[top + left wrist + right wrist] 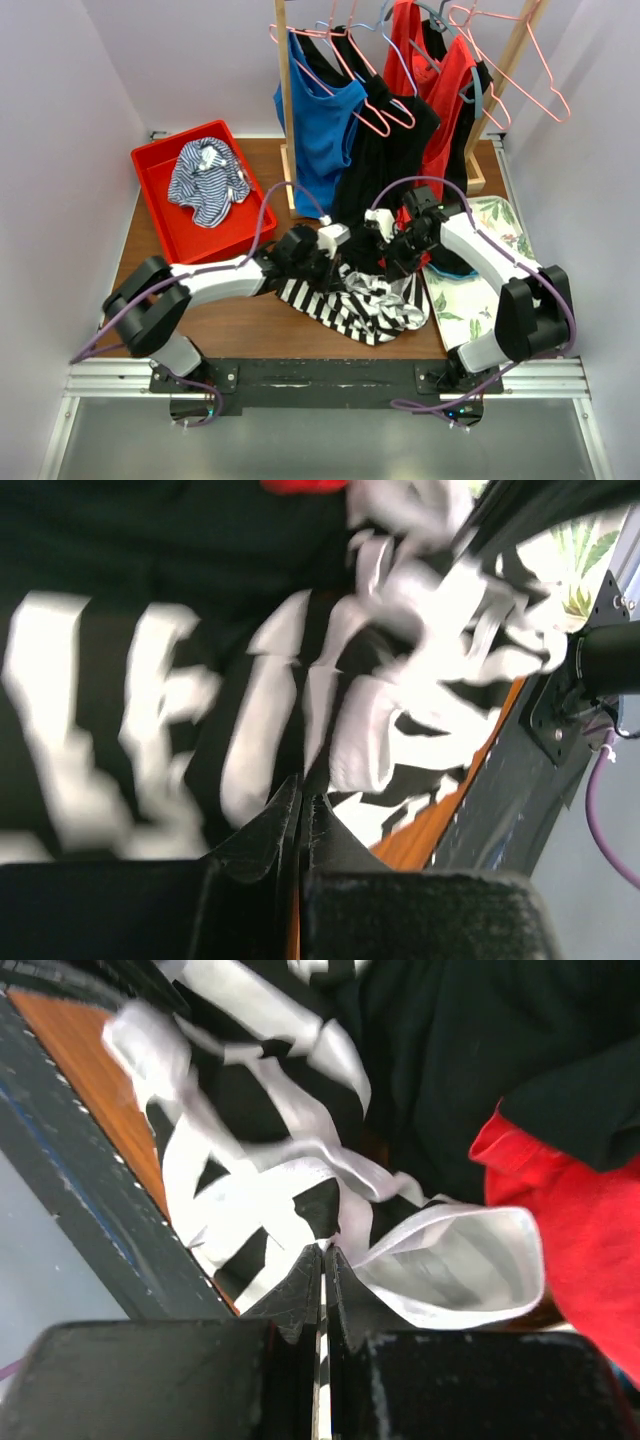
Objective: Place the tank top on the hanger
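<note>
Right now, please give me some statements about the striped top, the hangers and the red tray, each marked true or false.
1. The black-and-white striped tank top lies on the wooden table. True.
2. It hangs on the thin pink wire hanger. False: that hanger hangs bare on the rack.
3. The red plastic tray holds a garment with thin blue-and-white stripes. True.
4. Both grippers stand wide open. False: the left gripper and right gripper are shut on the tank top.

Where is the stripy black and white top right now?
Top view: the tank top is mid-table near the front edge, just left of the leafy cloth.
</note>
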Robot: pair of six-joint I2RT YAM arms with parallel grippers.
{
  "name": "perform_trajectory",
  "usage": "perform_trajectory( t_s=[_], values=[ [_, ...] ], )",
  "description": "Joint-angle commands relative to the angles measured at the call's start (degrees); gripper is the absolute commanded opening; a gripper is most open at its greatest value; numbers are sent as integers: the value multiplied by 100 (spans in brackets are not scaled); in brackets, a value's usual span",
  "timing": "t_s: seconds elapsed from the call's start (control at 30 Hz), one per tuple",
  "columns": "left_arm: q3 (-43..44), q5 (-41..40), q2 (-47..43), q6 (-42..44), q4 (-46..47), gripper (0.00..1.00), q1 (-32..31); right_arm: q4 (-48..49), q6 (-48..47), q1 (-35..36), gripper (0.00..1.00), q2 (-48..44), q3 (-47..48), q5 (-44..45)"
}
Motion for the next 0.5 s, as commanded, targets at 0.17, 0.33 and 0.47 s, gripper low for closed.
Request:
perform_trajectory(
  t_s=[0.17, 0.33, 0.47],
  values=[
    [-1494, -277, -2005, -854, -128, 0, 700, -779, -448, 364, 0, 67, 1865, -1439],
    [-2119, -496, -3197, -1190, -469, 57, 1096, -796, -553, 1645, 0, 768, 2612, -1361],
    [-1865, -1146, -4596, -989, -1190, 81, 1132, -972, -677, 2254, 0, 1447, 3437, -1282]
  ],
)
